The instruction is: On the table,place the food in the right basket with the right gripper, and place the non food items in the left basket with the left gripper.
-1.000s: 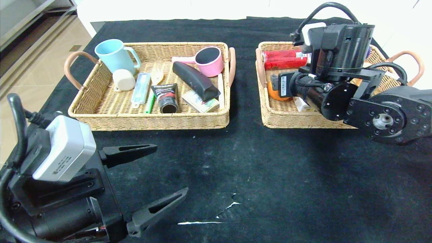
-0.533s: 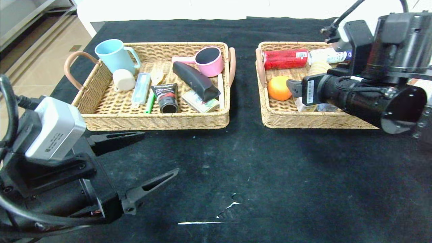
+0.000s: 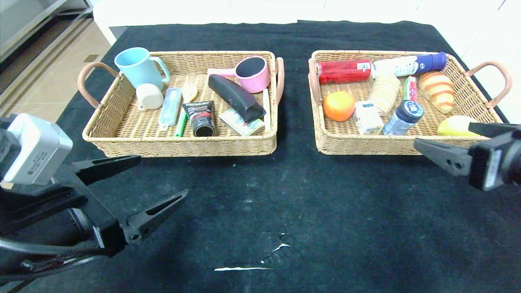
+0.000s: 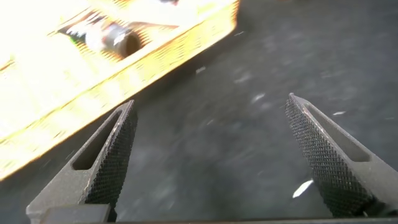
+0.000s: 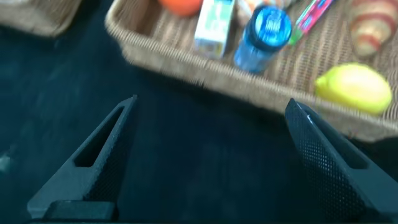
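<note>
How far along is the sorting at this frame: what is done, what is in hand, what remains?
Done: the orange, juice carton and green-white packet lie in the right basket; the pasta fork, black case and black tube lie in the left basket. In hand: nothing; the left gripper and right gripper are both open and empty over the table. Left: no loose items visible on the cloth.
</note>
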`<state>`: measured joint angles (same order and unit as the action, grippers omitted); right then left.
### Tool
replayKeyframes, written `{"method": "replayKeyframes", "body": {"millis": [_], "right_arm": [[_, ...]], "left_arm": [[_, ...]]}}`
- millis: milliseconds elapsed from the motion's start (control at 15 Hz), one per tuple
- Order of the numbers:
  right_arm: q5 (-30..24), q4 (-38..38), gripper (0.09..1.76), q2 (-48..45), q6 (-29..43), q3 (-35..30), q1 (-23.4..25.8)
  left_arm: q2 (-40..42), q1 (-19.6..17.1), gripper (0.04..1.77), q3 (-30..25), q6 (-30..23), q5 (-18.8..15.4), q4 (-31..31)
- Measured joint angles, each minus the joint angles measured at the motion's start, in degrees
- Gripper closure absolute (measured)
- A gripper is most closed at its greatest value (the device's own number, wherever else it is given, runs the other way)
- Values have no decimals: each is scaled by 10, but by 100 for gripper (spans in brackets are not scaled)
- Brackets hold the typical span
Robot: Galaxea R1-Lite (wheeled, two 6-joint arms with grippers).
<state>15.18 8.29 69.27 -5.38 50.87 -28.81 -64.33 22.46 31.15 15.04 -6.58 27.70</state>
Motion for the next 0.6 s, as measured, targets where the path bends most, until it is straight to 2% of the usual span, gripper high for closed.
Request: {"method": "replayKeyframes", "body": {"millis": [133, 333, 600], "right_arm": [[-66, -77, 15, -69, -1, -14, 24], [-128, -159, 15, -157, -2, -22, 50], [-191, -200, 15, -242, -3, -45, 84]], "left_arm": [[20, -20, 9, -7, 0, 12, -9], [65, -45, 9, -6, 0, 14, -75], [150, -67, 9, 10, -1, 15, -165]]}}
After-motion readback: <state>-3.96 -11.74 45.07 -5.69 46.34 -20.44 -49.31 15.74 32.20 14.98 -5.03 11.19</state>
